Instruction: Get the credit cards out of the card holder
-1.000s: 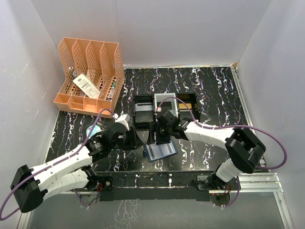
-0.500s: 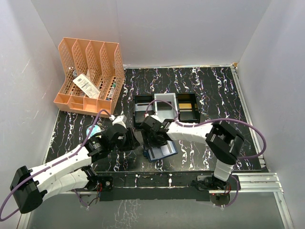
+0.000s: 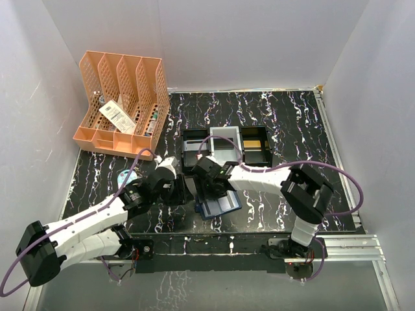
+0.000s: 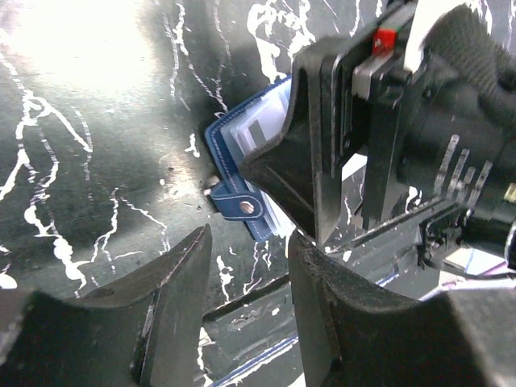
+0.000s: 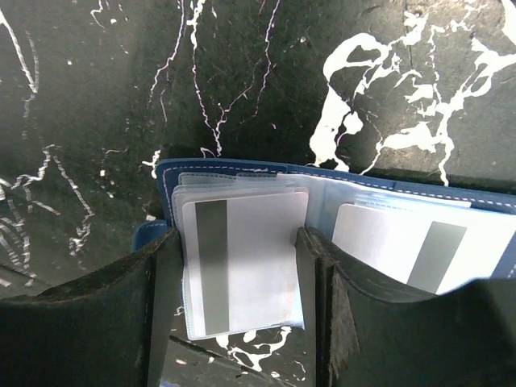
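The navy card holder (image 3: pixel 222 206) lies open on the black marbled table in front of the trays. In the right wrist view its left half (image 5: pixel 165 173) carries clear sleeves with a pale credit card (image 5: pixel 258 258) that has a dark stripe. My right gripper (image 5: pixel 238 270) stands over that half, its fingers pressed against both side edges of the card. A second card (image 5: pixel 403 242) sits in the right half. My left gripper (image 4: pixel 248 242) hangs open and empty just left of the holder's snap strap (image 4: pixel 242 208), close to the right gripper (image 3: pixel 207 189).
Three small trays stand behind the holder: black (image 3: pixel 194 153), grey (image 3: pixel 225 142), and black with an amber inside (image 3: pixel 255 144). An orange file rack (image 3: pixel 123 103) stands at the back left. A pale blue oval case (image 3: pixel 126 176) lies beside the left arm.
My right gripper has moved down onto the holder's left half, and its jaws have closed in on the striped card. The left gripper has edged slightly toward the holder.
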You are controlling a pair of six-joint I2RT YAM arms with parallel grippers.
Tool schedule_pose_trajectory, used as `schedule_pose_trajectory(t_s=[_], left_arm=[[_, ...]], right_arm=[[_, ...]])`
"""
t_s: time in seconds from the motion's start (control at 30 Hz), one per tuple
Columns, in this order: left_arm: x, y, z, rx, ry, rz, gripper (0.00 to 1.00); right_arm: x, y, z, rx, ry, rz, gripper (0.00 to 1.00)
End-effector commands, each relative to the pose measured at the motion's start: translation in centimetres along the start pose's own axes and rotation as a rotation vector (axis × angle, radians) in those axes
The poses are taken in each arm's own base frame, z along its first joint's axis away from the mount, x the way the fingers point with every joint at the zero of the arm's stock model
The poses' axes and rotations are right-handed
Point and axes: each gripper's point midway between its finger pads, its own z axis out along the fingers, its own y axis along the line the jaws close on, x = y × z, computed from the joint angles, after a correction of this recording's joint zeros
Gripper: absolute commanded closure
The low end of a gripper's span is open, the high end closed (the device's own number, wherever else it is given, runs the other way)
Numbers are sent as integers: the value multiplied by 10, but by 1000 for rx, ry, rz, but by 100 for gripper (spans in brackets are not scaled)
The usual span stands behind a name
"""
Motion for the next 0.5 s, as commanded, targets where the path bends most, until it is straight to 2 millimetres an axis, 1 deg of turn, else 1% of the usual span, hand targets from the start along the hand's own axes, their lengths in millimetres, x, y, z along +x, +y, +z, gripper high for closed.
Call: schedule_pose_trajectory(t_s=[0.0,0.03,0.17,0.3,0.37,0.47], left_arm=[[1,-32,-2,148,44,57,58],[4,-38,-1,179,61,69,58],[17,-54,3,282,136,95,58],[25,-71,6,372,182,95,57],[29,-75,10,393,202,90,57],[36,-74,21,372,228,84,57]], right_arm=[[9,8,4,-176,42,77,48],[6,10,0,-212,35,95,48],[8,8,-1,-293,47,154,49],[9,8,-2,-332,54,194,49],[10,6,-2,-343,58,216,50],[9,3,-1,-354,55,246,51]])
